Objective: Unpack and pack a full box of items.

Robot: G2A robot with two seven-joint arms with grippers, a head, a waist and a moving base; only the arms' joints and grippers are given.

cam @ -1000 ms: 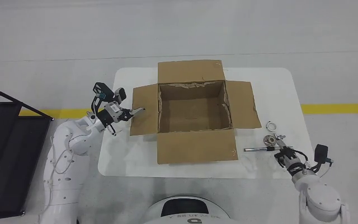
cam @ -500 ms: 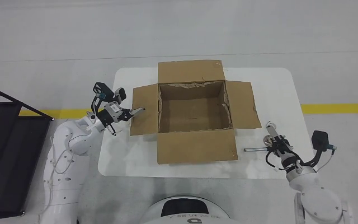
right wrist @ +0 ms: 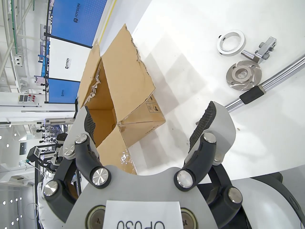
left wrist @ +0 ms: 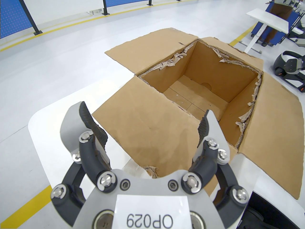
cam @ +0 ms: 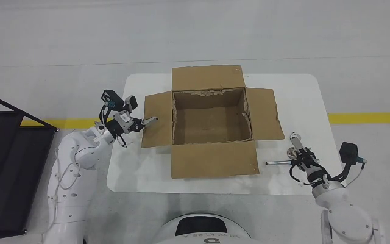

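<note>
- The cardboard box (cam: 210, 125) stands open at the middle of the white desk (cam: 286, 91). Its four flaps are folded out flat, torn paper edges run along its rim, and its bare brown floor shows inside.
- Four metal parts lie close together on the desk to the right of the box, near its front right corner.
- They are a ring (right wrist: 230, 42) and a flat flange disc (right wrist: 243, 75) just beside it.
- Next to both lies a small clamp block (right wrist: 266, 47) on a short pin.
- The fourth is a long rod (right wrist: 281, 75) with a black band, one end lying near the box's front flap.
- The right gripper (right wrist: 149, 109) hovers over the desk beside these parts, on the box's right. It is released, its fingers spread wide with nothing between them.
- The left gripper (left wrist: 145, 110) hangs at the outer edge of the box's left flap and points toward the box's opening. It too is released, its ribbed pads well apart and touching nothing.
</note>
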